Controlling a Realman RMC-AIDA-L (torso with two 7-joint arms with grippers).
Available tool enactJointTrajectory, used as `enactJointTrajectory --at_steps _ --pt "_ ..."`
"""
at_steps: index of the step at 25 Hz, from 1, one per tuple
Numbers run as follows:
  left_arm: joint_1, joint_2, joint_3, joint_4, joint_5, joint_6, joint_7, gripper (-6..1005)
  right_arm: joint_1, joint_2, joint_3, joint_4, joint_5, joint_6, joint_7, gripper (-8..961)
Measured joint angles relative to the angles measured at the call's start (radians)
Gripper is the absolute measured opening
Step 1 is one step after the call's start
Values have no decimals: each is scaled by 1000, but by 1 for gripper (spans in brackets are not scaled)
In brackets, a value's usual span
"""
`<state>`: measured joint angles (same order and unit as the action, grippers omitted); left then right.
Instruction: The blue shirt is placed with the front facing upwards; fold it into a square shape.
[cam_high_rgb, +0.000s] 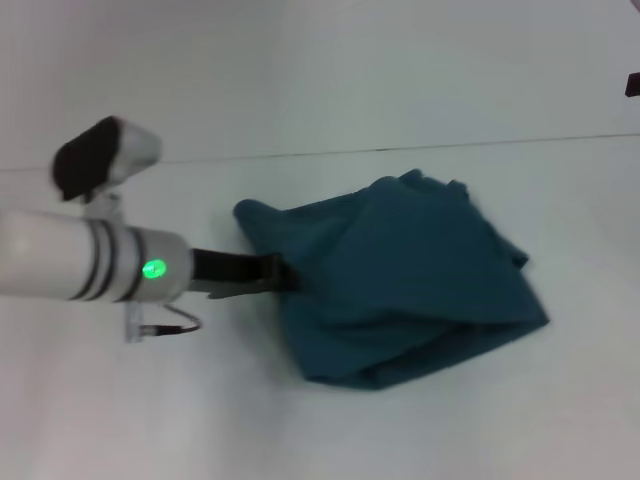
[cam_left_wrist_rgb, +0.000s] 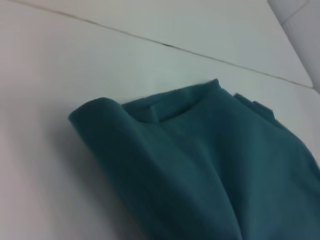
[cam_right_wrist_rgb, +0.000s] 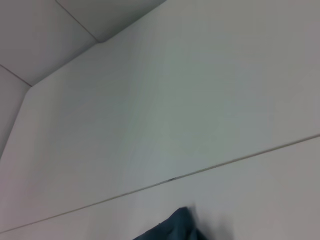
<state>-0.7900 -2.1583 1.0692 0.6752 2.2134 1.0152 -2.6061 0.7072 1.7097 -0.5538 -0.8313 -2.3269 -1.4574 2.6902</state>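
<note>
There is one blue shirt (cam_high_rgb: 400, 280), lying as a single bundle of several plain teal layers on one white table (cam_high_rgb: 300, 430). One robot arm is in view, ending in one left gripper (cam_high_rgb: 285, 275) at the shirt's edge. One green light (cam_high_rgb: 153, 268) shows on that arm.

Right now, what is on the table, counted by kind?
Shirts: 1, the blue shirt, folded into a rough bundle.
Robot grippers: 1, the left gripper at the shirt's left edge.
Total: 2
</note>
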Motion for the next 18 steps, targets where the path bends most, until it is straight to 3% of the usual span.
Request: enactJointTrajectory --at_steps 5,11,18 --pt "80 26 -100 49 51 87 6 99 0 6 0 1 0 1 -1 944" --pt "104 48 -285 55 155 140 40 98 0 10 -7 1 0 2 -2 944" --pt "99 64 -341 57 219 165 44 105 0 11 -8 1 0 -2 -4 944"
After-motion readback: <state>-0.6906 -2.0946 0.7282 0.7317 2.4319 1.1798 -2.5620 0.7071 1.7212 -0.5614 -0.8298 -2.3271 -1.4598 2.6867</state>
